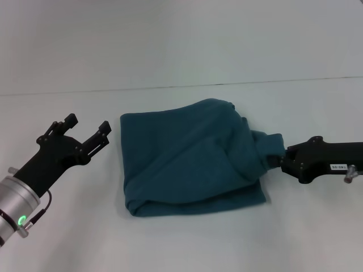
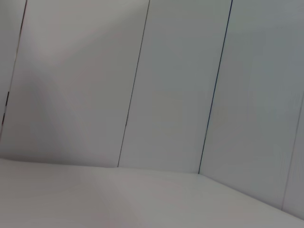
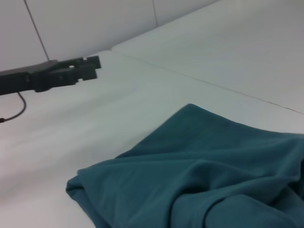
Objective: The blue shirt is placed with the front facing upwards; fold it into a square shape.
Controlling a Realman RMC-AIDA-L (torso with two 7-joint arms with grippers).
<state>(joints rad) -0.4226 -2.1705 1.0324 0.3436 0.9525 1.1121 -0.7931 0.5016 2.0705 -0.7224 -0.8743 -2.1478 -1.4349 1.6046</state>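
Gripping the blue shirt at its 3 o'clock edge, our right gripper has its fingers closed on a bunched bit of cloth. Shirt sits mid-worktop, already folded into a rough, lumpy square. Our left gripper hovers at 9 o'clock, fingers spread, apart from the cloth. We judge this the final fold; next move calls for releasing and flattening that edge.
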